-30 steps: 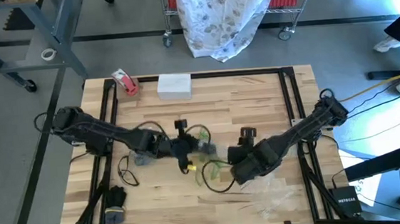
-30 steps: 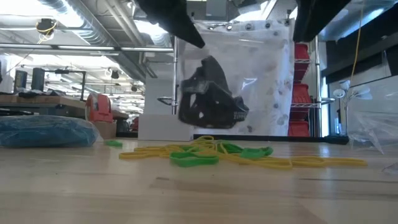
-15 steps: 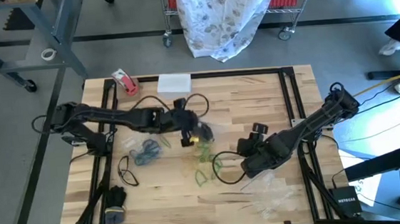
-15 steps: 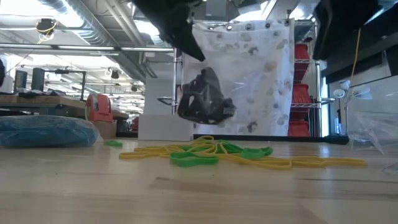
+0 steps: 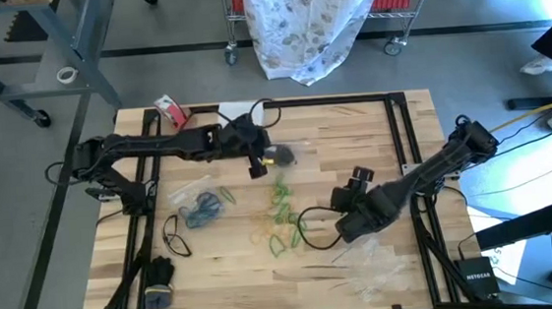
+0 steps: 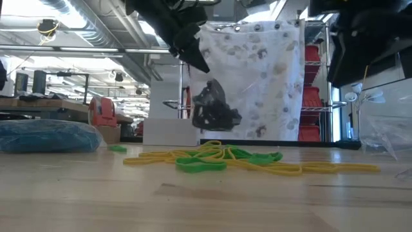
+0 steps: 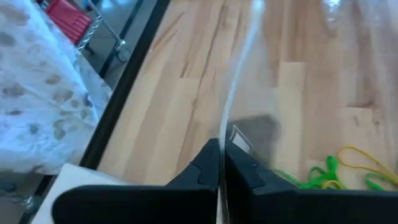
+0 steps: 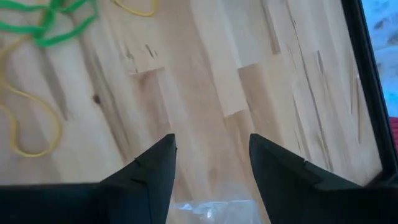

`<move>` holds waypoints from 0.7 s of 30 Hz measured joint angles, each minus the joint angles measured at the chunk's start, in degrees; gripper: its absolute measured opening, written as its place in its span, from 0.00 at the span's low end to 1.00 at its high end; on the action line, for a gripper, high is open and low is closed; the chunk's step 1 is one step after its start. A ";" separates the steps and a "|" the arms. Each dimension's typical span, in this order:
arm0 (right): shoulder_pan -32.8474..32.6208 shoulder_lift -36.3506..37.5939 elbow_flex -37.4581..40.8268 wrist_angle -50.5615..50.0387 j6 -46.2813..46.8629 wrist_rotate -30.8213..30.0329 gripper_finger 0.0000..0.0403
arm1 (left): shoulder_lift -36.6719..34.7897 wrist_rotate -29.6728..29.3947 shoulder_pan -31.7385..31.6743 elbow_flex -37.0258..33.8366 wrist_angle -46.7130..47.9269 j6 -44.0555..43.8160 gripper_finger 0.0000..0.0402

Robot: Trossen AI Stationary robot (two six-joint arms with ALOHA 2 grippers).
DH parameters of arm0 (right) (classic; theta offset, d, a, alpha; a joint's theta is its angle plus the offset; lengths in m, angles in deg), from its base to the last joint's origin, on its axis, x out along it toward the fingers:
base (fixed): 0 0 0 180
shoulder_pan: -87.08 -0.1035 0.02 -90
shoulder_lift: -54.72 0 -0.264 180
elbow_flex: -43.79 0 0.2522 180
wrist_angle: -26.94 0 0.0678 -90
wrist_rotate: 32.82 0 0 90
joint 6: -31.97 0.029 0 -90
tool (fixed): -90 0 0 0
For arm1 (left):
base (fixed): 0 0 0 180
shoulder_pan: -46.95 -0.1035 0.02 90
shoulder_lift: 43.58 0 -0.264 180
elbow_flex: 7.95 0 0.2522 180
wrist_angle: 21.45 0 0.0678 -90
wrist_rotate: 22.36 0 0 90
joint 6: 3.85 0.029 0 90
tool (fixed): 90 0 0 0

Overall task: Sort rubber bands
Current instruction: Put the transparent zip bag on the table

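Observation:
A loose pile of green and tan-yellow rubber bands (image 5: 281,215) (image 6: 212,158) lies flat on the middle of the wooden table. Blue bands sit inside a clear bag (image 5: 199,208) to its left, with black loops (image 5: 174,237) nearer the front. My left gripper (image 5: 257,162) (image 7: 221,171) is shut on a clear plastic bag (image 6: 215,106) with dark contents, above the far middle of the table. My right gripper (image 5: 346,223) (image 8: 211,168) is open above bare wood, right of the pile, touching nothing. My left gripper pinches the clear bag's thin upper edge (image 7: 231,124) between its two shut fingers, slanting down from above. The bag hangs below the fingers (image 6: 193,58), lifted clear of the table, its dark contents (image 7: 256,130) gathered in the lower part.
A red-and-white tape roll (image 5: 170,112) and a white box (image 5: 238,116) stand at the far edge. Empty clear bags (image 5: 374,270) (image 8: 211,208) lie near the right front, just by my right gripper. A black frame rail (image 5: 408,134) borders the table.
My left gripper has carried the hanging bag from over the band pile toward the table's far edge. My right gripper has drawn back from the pile toward the right edge. The pile has stayed where it was.

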State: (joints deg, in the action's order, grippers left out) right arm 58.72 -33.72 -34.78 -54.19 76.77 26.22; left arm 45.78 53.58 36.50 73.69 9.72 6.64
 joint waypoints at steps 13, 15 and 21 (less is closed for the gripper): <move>-4.73 2.65 5.85 1.99 13.08 5.62 0.49 | 0.04 0.54 0.71 -2.58 4.43 -7.18 0.00; -6.73 4.30 6.83 2.18 18.31 4.99 0.49 | 0.04 2.33 0.71 -4.37 3.79 -7.27 0.00; -12.71 8.91 9.47 4.64 31.29 0.01 0.49 | 0.04 7.50 -1.43 -8.06 -2.14 -8.39 0.00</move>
State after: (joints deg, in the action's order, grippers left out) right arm 46.02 -24.81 -25.32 -49.56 108.06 26.23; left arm 45.82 61.08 35.07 65.62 7.58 -1.75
